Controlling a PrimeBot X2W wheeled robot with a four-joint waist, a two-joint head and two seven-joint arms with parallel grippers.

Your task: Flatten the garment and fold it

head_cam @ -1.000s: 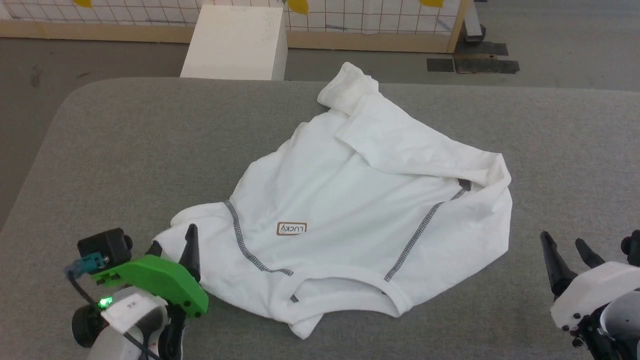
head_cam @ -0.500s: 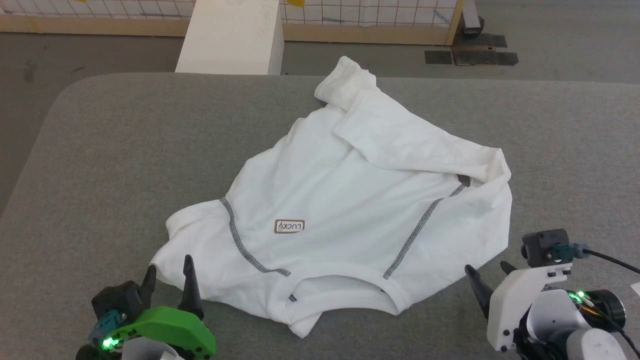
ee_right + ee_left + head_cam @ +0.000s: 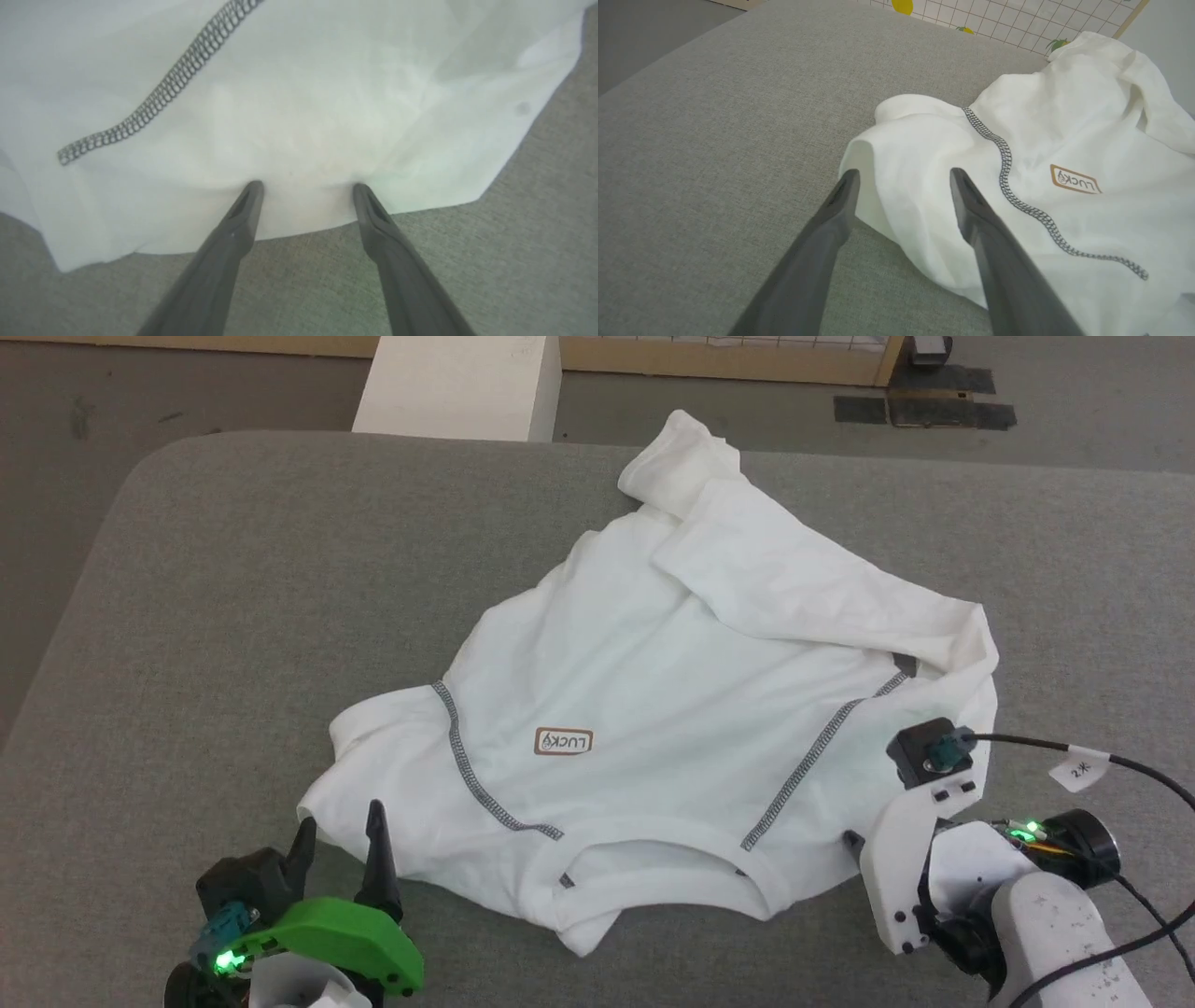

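Note:
The garment [image 3: 672, 709], a white short-sleeved shirt with zigzag seams, lies crumpled on the grey table [image 3: 233, 597], its neckline toward me and its far part folded over itself. My left gripper [image 3: 341, 821] is open at the near left sleeve. In the left wrist view the sleeve's edge [image 3: 896, 140] lies between the fingertips of the left gripper [image 3: 903, 173]. My right gripper [image 3: 854, 845] is at the near right edge, its fingers mostly hidden under its white housing. The right wrist view shows the right gripper [image 3: 306, 186] open, both tips pressing on the garment [image 3: 299, 93] just inside its hem.
A white rectangular box [image 3: 457, 387] stands on the floor past the table's far edge. A black cable with a paper tag [image 3: 1078, 770] runs off my right wrist. Bare grey table surface stretches left of the shirt.
The camera has tilted down a little. My right gripper has moved in from the lower right corner onto the garment's right edge. My left gripper drew back toward me and turned at the left sleeve.

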